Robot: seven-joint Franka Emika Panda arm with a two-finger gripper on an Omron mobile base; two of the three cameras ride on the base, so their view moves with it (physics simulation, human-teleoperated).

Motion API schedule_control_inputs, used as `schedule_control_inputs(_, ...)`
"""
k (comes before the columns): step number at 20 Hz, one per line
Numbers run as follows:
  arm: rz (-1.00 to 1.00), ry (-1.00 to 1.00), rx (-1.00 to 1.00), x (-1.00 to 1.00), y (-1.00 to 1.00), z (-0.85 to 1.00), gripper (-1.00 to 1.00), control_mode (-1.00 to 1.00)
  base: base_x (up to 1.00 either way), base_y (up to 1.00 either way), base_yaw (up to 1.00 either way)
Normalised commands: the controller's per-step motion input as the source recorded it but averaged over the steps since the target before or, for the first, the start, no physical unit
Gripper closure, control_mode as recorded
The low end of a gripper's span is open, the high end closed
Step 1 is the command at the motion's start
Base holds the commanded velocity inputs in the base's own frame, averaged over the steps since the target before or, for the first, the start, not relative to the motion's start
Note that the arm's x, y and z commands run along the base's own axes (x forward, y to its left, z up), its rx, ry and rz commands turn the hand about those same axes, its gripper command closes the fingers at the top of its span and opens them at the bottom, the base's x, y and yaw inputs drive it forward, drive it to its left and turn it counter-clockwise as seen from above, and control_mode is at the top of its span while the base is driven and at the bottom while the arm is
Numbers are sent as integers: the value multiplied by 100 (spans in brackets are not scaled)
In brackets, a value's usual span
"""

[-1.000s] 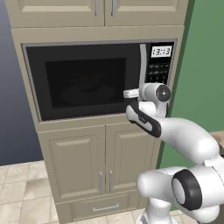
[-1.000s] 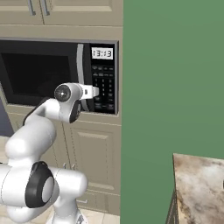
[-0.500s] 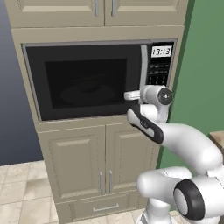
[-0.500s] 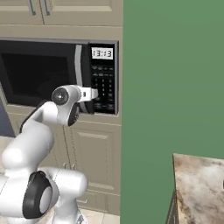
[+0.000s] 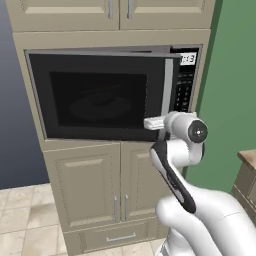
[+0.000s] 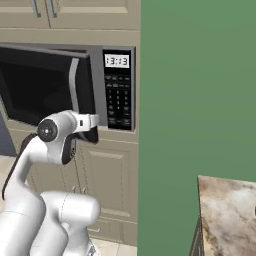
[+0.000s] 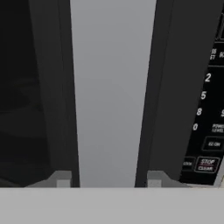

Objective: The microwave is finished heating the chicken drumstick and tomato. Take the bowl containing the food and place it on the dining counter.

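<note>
The microwave (image 5: 107, 92) is sitting in the tall cabinet (image 5: 90, 190), its dark door (image 5: 97, 97) standing slightly ajar on the handle side. Behind the glass something round is showing, too dim to name. The gripper (image 7: 108, 179) is straddling the long handle (image 7: 111, 96), fingers (image 7: 61, 179) either side, pinching it. The keypad (image 6: 119, 102) is glowing just beyond. Far right, the counter (image 6: 227, 215) is waiting.
</note>
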Motion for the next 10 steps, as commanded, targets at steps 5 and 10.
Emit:
schedule_control_inputs(5,0,2,0,-100,13,18,100,-100,0,0,0)
schedule_control_inputs(10,0,3,0,-100,19,16,100,-100,0,0,0)
